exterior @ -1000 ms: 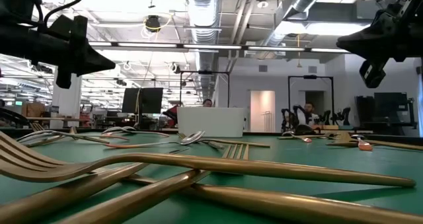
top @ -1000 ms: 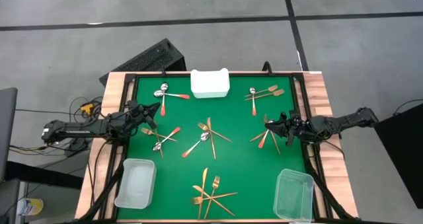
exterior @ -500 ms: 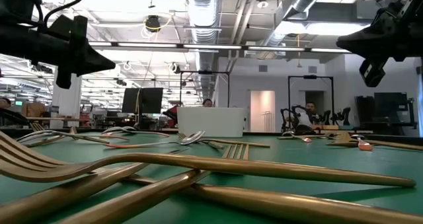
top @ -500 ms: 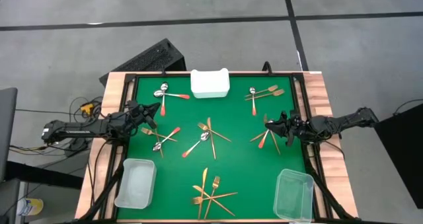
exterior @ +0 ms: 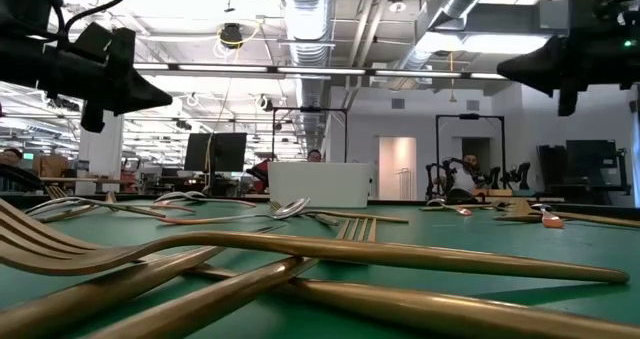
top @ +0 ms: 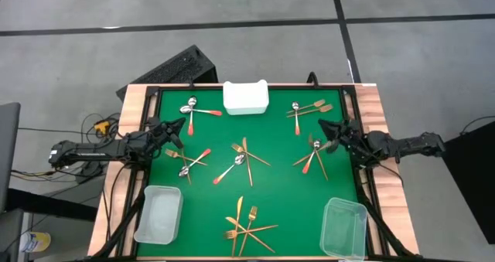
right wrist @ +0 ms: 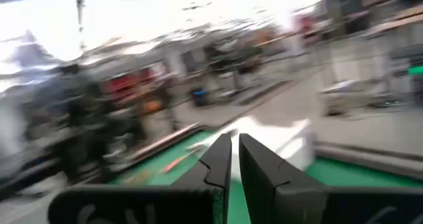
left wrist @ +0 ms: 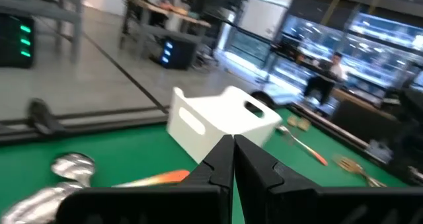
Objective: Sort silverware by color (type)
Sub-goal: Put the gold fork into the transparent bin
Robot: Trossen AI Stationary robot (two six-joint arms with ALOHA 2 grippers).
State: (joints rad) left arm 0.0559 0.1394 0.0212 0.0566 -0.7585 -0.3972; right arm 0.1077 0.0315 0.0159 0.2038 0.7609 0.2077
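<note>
Only the high view shows both clear bins (top: 158, 214) beside the silverware (top: 244, 225).

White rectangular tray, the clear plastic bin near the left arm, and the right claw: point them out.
White rectangular tray (top: 246, 98), high view, middle of its top.
Clear plastic bin (top: 158, 213), high view, its floor.
Right claw (top: 323, 126), high view, between its fingertips.

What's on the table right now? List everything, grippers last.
white tray: one, white, far edge, centre.
clear bins: two, see-through, near left and near right corners.
silverware: six loose clusters of red-handled spoons and gold or copper pieces, scattered across the green mat; none in a bin.
keyboard: one, black, on the floor beyond the table.
left gripper: shut, empty, above the mat's left side.
right gripper: nearly closed, empty, above the right side's clusters.
</note>
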